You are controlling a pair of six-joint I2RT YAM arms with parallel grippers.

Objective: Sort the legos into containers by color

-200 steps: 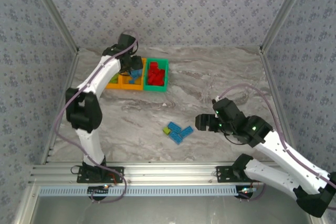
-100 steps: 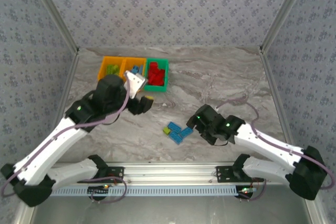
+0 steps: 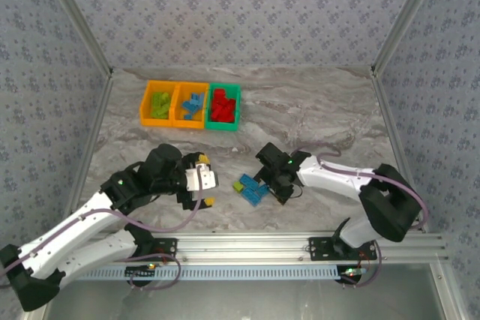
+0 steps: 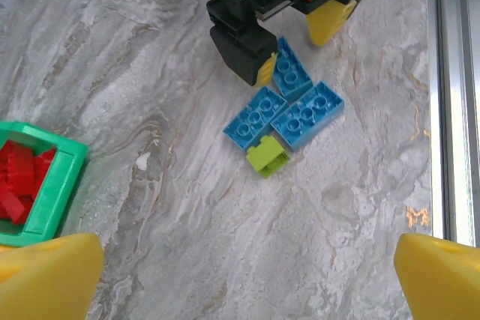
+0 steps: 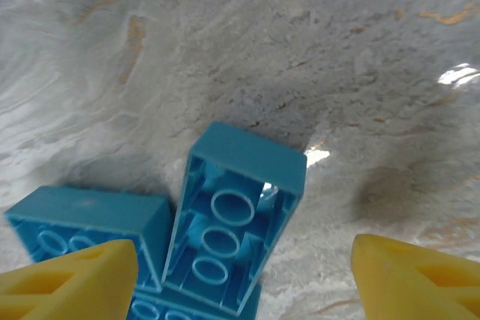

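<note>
Three light blue legos (image 4: 256, 116) and a lime green one (image 4: 268, 155) lie bunched together on the marble table (image 3: 251, 191). My right gripper (image 3: 271, 180) is down over this bunch, open, its fingers either side of one blue lego (image 5: 236, 222) that lies tilted with its hollow underside showing; neither yellow fingertip (image 5: 420, 275) touches it. My left gripper (image 3: 208, 180) hangs open and holds nothing, left of the bunch. The containers stand at the back left: an orange one (image 3: 145, 103) with green legos, an orange one (image 3: 178, 110) with blue, a green one (image 3: 223, 124) with red.
An aluminium rail (image 3: 247, 243) runs along the near table edge, to the right of the bunch in the left wrist view (image 4: 450, 95). Patterned walls close in the back and both sides. The green bin's corner (image 4: 45, 192) sits at that view's left.
My left arm has pulled back from the bins to the near table and its jaws have spread wide. My right gripper has moved left onto the blue bricks and narrowed somewhat.
</note>
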